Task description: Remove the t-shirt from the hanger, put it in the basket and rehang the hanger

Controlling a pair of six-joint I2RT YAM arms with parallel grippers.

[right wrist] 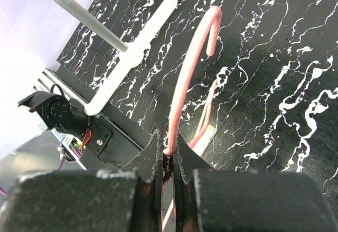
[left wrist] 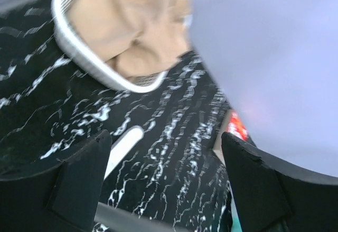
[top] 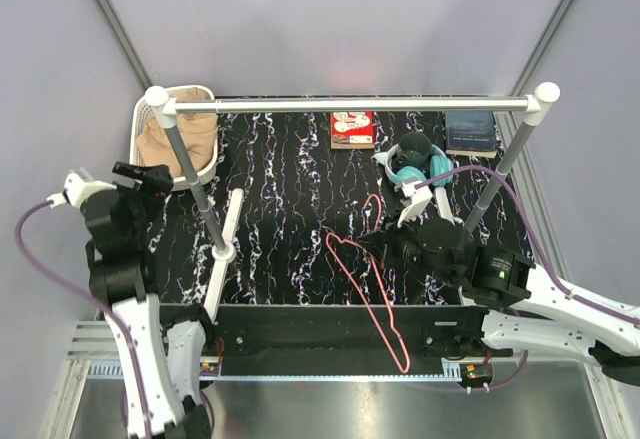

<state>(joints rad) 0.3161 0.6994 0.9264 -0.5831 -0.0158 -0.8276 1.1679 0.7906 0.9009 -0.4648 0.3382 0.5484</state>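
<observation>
The tan t-shirt [top: 178, 139] lies bunched in a white basket [top: 146, 109] at the table's back left; the left wrist view shows the t-shirt [left wrist: 132, 26] heaped above the basket rim [left wrist: 84, 57]. My left gripper [top: 140, 175] hovers beside that basket, and in its wrist view it [left wrist: 166, 182] is open with only tabletop between its fingers [left wrist: 79, 184]. The pink wire hanger [top: 365, 284] is bare, stretching from mid-table toward the near edge. My right gripper [top: 388, 244] is shut on the hanger wire [right wrist: 190, 63] near its hook, pinched between the fingertips [right wrist: 169, 152].
A white metal rail [top: 350, 105] spans the back on two sloping posts, with a white foot bar [top: 225, 244] left of centre. A red box [top: 352, 129], a blue box [top: 470, 131] and teal headphones [top: 412, 164] lie at the back right.
</observation>
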